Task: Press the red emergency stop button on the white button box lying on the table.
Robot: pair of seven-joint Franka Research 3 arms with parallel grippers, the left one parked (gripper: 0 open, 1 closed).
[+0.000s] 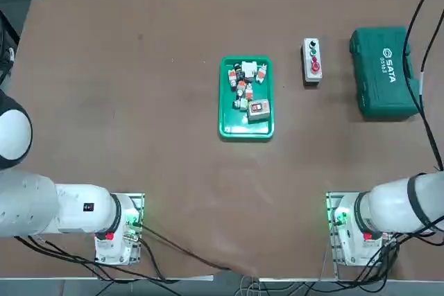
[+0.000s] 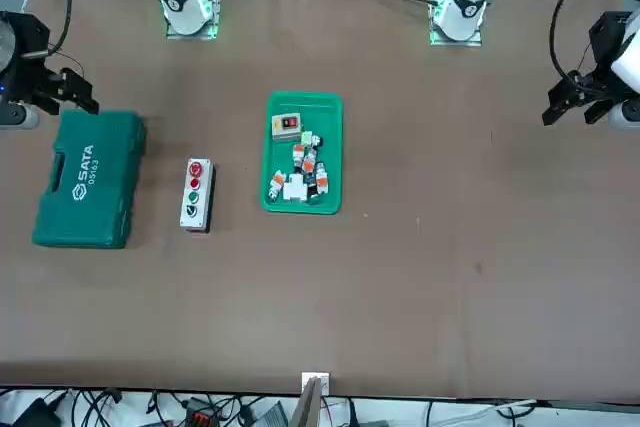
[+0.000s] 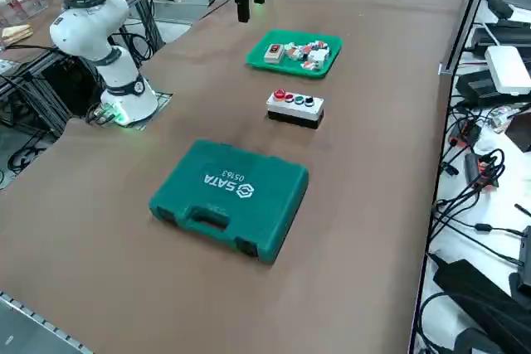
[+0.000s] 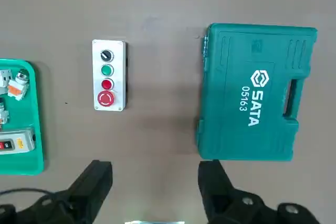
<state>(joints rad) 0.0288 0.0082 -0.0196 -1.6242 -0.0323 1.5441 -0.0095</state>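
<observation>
Red emergency stop button (image 4: 105, 98) sat untouched on the white button box (image 4: 108, 75), and the right gripper (image 4: 155, 182) hung well above the table (image 4: 157, 3) with its two fingers spread wide and nothing between them. Sweeping left to right beneath the tool in the wrist view: a green tray (image 4: 23, 150) of small parts poked in at one edge, then the box, then a stretch of bare table, then the big green case (image 4: 254, 90). So the target lay ahead of the fingertips and off toward the tray-side finger (image 4: 94, 182), not centred in the gap. The box's long axis ran straight away from the tool, buttons in a single column: dark knob farthest, green next, a small red one, then the stop button, the biggest, at the end nearest the gripper. Seen from overhead, the box (image 1: 312, 62) lay well out from the right arm's base, between tray and case, touching neither. My read: the press called for a shift toward the tray side, then a straight drop onto that near-end red cap.
</observation>
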